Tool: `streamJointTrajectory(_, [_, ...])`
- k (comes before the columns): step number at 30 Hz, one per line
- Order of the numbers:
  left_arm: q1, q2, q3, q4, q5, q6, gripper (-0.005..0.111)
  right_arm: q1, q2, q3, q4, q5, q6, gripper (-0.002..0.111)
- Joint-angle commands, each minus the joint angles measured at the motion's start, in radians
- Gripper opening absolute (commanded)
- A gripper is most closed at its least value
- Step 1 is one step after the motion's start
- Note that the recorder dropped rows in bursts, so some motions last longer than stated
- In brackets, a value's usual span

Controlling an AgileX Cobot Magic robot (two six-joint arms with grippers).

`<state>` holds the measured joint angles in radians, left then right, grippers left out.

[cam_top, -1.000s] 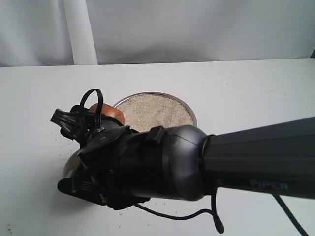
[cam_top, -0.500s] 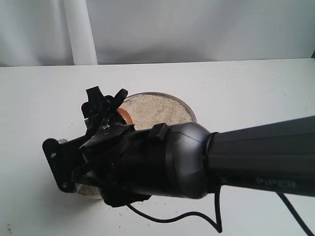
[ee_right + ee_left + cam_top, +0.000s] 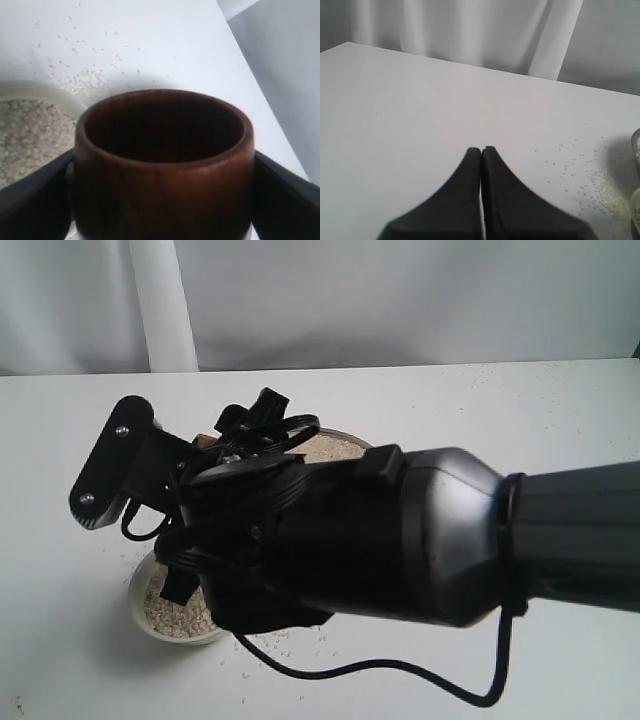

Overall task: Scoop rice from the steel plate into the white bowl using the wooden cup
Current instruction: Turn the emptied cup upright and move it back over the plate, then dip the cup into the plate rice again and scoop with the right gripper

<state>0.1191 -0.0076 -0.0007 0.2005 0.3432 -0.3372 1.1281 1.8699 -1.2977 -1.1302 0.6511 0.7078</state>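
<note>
One wooden cup (image 3: 162,150) sits gripped in right hand (image 3: 162,205).

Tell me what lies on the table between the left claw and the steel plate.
The left wrist view shows only bare white table there, with loose rice grains scattered nearer the steel plate. The shut left claw touches none.

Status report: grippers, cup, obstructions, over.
Right gripper shut on wooden cup, looks empty. Left gripper shut, over table. White bowl holds rice. No obstruction seen.
</note>
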Motion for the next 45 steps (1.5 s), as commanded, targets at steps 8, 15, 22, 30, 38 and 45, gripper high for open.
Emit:
streamJointTrajectory(8, [-0.001,0.008,0.001,-0.004,-0.006,-0.002,0.0,-0.04,-0.025,0.008,0.107,-0.17,0.166,0.0])
streamJointTrajectory(15, [-0.001,0.008,0.001,-0.004,-0.006,-0.002,0.0,-0.173,-0.075,0.08,0.192,-0.479,0.123,0.0])
streamJointTrajectory(22, [-0.001,0.008,0.001,-0.004,-0.006,-0.002,0.0,-0.238,-0.116,0.098,0.204,-0.577,0.06,0.0])
streamJointTrajectory(30, [-0.001,0.008,0.001,-0.004,-0.006,-0.002,0.0,-0.312,-0.136,0.098,0.226,-0.598,-0.105,0.0])
streamJointTrajectory(38, [-0.001,0.008,0.001,-0.004,-0.006,-0.002,0.0,-0.361,-0.092,0.006,0.187,-0.339,-0.632,0.0])
streamJointTrajectory(45, [-0.001,0.008,0.001,-0.004,-0.006,-0.002,0.0,-0.361,0.039,-0.103,0.132,-0.245,-0.954,0.0])
